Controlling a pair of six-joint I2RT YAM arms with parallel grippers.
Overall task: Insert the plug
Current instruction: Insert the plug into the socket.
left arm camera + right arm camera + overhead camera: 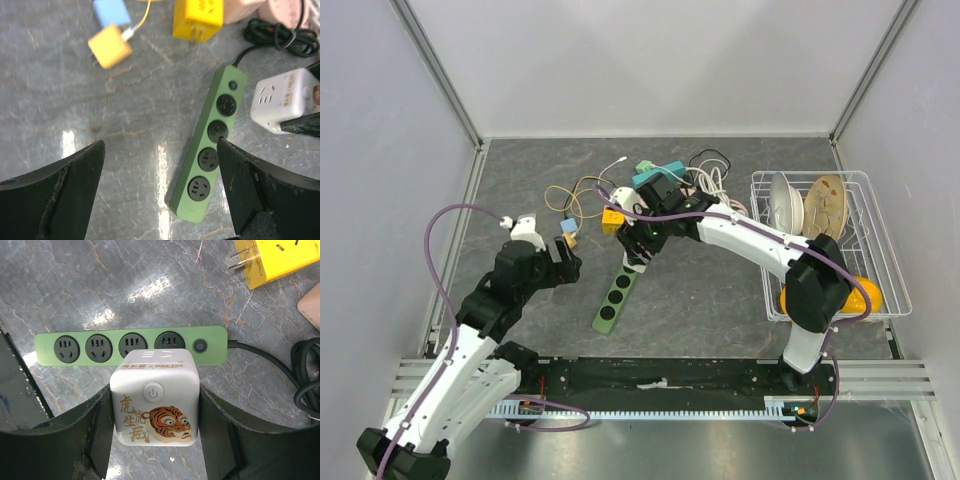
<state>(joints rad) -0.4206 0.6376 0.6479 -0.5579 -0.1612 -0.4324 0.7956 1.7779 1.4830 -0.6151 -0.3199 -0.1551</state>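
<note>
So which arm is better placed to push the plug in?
The right: its gripper holds the cube plug right over the green strip, by its sockets. The left gripper is open and empty, so it would first need something to insert.

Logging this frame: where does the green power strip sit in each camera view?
Top external: the green power strip lies diagonally, just below centre.
Left wrist: right of centre, slanted, switch end uppermost.
Right wrist: horizontal across the upper middle, partly behind the white cube.
Shared landmark: the yellow adapter, lying beyond the strip's switch end in all three views.
</note>
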